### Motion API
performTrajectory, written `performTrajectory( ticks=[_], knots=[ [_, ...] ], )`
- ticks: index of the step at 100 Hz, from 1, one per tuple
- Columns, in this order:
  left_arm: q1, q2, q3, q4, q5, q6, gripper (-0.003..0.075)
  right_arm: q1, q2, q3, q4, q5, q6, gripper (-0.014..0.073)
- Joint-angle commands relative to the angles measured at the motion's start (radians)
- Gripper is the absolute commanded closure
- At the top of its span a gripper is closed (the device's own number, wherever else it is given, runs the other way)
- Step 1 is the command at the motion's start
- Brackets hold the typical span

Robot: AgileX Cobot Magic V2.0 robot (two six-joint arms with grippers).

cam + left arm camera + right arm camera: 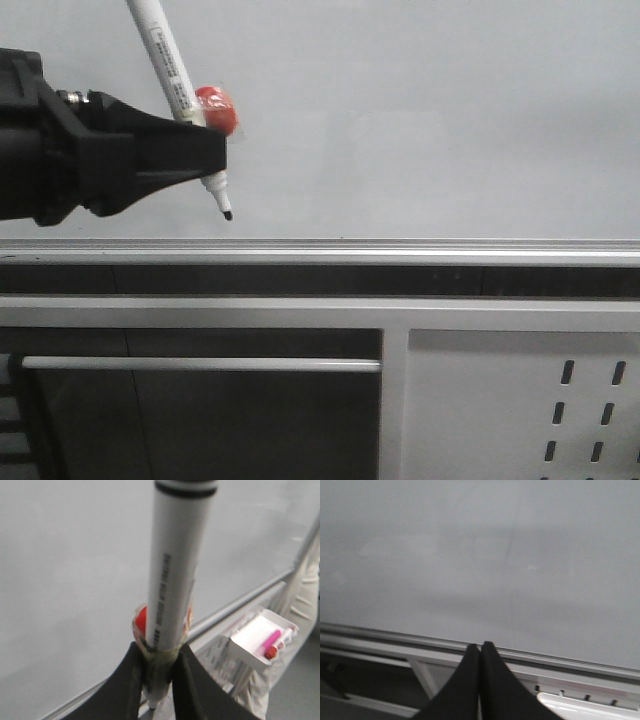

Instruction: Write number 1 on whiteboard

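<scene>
The left gripper [205, 160] clamps a marker [178, 85], tilted near-vertical, tip down toward the whiteboard [430, 120].

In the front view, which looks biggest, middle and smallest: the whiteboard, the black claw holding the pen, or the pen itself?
As they appear in the front view, largest first:
1. whiteboard, filling the upper half.
2. left gripper, though it is nearer the camera, so it looks bigger than it is.
3. marker pen, slim and partly cut off at the top.
</scene>
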Motion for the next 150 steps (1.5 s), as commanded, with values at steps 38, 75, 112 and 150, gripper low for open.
performTrajectory(
  ticks=[38,75,112,150],
  knots=[
    [-0.007,-0.07,-0.197,0.624,0.124,-0.14,0.0738,0.0,0.216,-0.036,0.577,0.115,-0.588,0.0665],
    [-0.232,-0.124,-0.39,0.878,0.519,-0.337,0.0738,0.091,0.409,-0.136,0.738,0.158,-0.755,0.0665],
    [-0.593,-0.124,-0.419,0.883,1.333,-0.337,0.0738,0.251,0.568,-0.195,0.738,0.046,-0.73,0.0664],
    [-0.605,-0.124,-0.472,0.874,1.414,-0.337,0.0738,0.251,0.575,-0.195,0.808,0.023,-0.73,0.03]
  ],
)
